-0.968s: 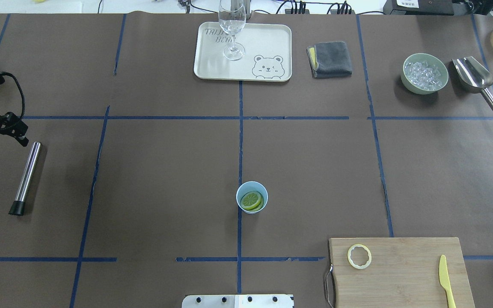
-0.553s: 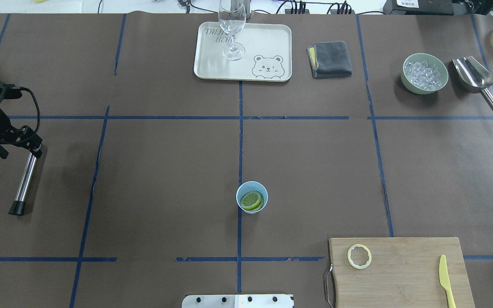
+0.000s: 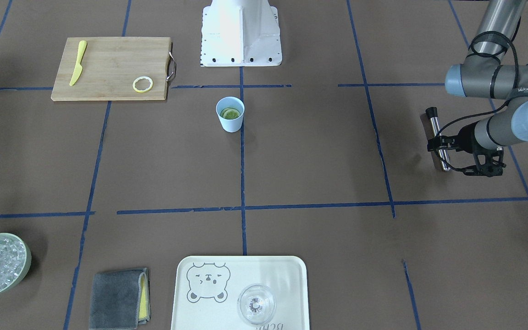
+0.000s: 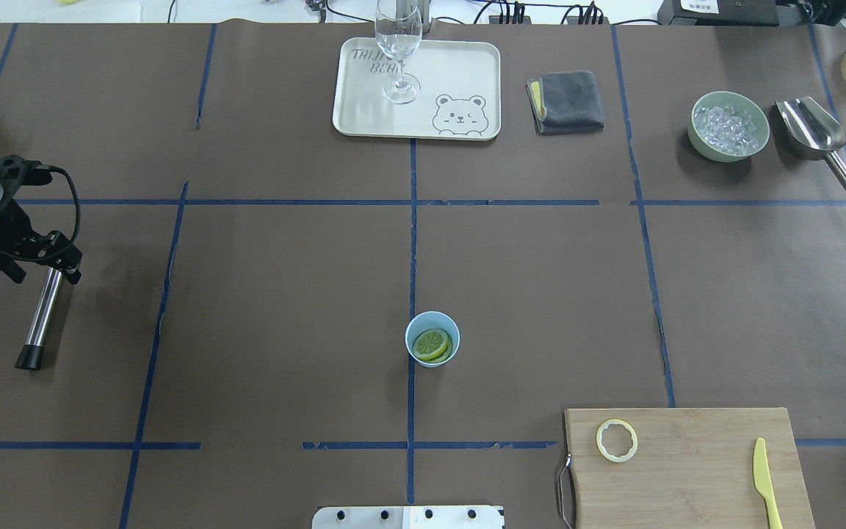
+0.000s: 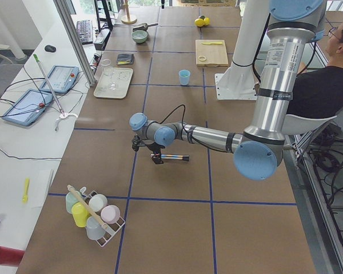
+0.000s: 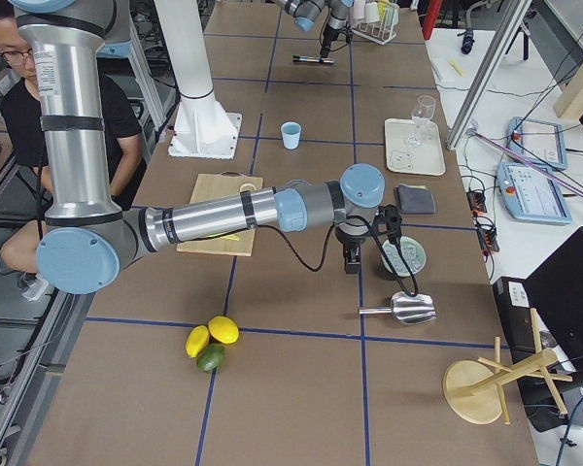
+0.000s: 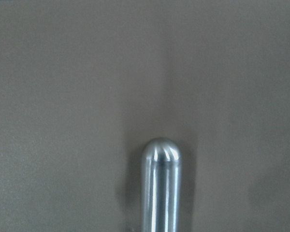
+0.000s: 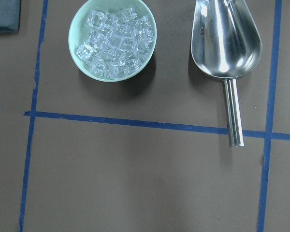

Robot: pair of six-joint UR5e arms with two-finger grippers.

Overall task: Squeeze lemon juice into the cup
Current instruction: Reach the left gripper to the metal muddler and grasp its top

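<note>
Lemon [image 4: 430, 343] slice, light, soft and slippery, lies inside the cup [image 4: 432, 316]; best pinched across its rind. Left gripper [image 4: 54, 266] hovers over the muddler [image 4: 40, 323], far end; opening not discernible.

Lemon [image 4: 430, 343] in cup [image 3: 231, 125], mid-table. Cutting board [image 4: 695, 463] right of cup, nearer robot. Tray [image 4: 460, 73] beyond cup. Rod [image 4: 44, 312] far left.

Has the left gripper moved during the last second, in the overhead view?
Yes. The left gripper has moved rightward and toward the view's bottom, now over the upper end of the steel muddler.
</note>
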